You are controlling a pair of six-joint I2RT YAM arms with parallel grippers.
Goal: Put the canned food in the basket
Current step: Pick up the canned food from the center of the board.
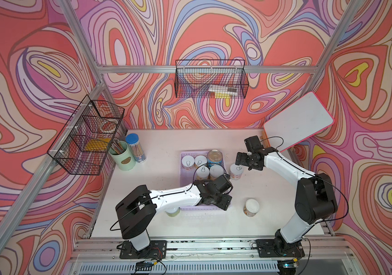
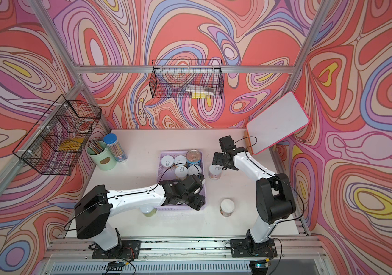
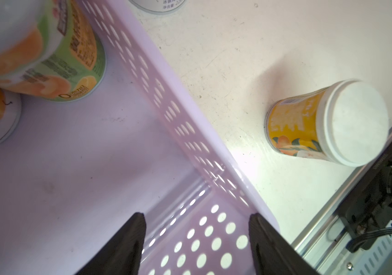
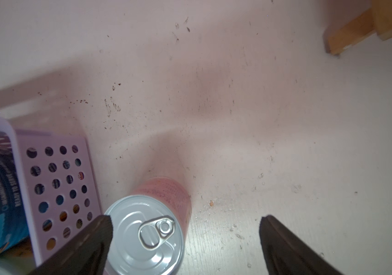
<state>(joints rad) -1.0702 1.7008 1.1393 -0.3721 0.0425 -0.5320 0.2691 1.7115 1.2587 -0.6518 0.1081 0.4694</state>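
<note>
1. The lavender basket (image 1: 199,208) sits in the middle of the white desk (image 1: 154,185).
2. In both top views, five cans stand at the far end of the basket. One is a taller blue can (image 1: 214,158). The other four are small cans (image 1: 202,172) with pale lids.
3. The left arm (image 1: 175,194) hides part of the near end of the basket.
4. Three more cans stand on the desk outside the basket.
   - A pull-tab can (image 1: 236,171) is just beside the basket's right wall.
   - A yellow can (image 1: 252,207) with a plain white lid stands near the front, well apart from the basket.
   - A greenish can (image 1: 173,212) peeks out from under the left arm, by the basket's near left corner.
5. The left pincer (image 1: 224,204) hangs over the near right corner of the basket. Its jaws are apart and nothing is between them.
6. The right pincer (image 1: 239,162) hangs just above the pull-tab can. Its jaws are spread wide and it grips nothing. In the right wrist view, one finger (image 4: 90,238) is right next to the can's lid.
7. A mint green pencil cup (image 1: 122,156) and a blue-capped pencil tube (image 1: 135,147) stand at the far left of the desk.
</note>
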